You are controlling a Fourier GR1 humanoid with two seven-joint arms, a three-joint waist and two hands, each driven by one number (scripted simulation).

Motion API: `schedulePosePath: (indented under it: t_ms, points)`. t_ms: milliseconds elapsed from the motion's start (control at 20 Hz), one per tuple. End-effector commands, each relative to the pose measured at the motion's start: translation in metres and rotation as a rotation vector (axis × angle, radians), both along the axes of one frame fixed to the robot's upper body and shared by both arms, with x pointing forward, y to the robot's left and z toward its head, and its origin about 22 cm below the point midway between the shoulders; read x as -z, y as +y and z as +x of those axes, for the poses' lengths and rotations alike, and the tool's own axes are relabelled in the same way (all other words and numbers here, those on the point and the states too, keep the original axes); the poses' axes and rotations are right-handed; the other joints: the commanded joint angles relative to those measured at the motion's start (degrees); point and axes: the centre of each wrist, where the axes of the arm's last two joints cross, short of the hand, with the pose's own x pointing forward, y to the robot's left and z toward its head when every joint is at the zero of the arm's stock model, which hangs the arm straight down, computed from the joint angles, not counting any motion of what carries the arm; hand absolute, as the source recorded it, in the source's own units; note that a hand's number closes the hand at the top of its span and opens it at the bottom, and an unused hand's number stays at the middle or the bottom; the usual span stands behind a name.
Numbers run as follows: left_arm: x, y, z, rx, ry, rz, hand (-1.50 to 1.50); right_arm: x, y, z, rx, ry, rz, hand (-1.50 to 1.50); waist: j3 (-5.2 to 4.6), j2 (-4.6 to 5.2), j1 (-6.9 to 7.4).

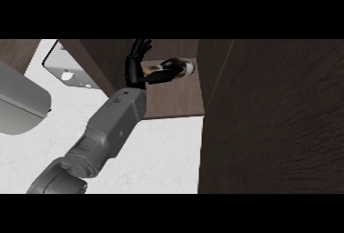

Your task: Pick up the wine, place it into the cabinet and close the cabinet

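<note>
A white, faintly marbled counter (161,154) fills the lower middle of the head view; a dark wood-grain panel (275,118) takes up the whole right side, floor to top; a grey rounded appliance (17,107) sits at the left edge; a pale metal plate (67,68) lies on the counter near the upper left; brown wood (17,52) shows in the top left corner.

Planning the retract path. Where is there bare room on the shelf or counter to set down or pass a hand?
Free: the white counter between the forearm and the dark cabinet door; also the cabinet shelf below the wine. Crowded: the shelf's back, where the hand sits at the wine, and the upper left by the grey appliance and sink.
</note>
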Motion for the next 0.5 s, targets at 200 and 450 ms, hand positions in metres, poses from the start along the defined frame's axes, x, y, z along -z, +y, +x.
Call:
schedulePosePath:
  t_ms: [200, 450]
  points:
    - [0.003, 0.014, 0.001, -0.059, 0.030, 0.054, -1.50, -0.007, 0.000, -0.002, -0.020, -0.040, 0.023, -1.50, -0.24, 0.64, -0.28]
    - [0.024, 0.017, -0.011, -0.065, -0.010, 0.014, -1.50, -0.011, 0.006, -0.008, -0.047, -0.029, 0.027, -1.50, -0.30, 0.61, -0.19]
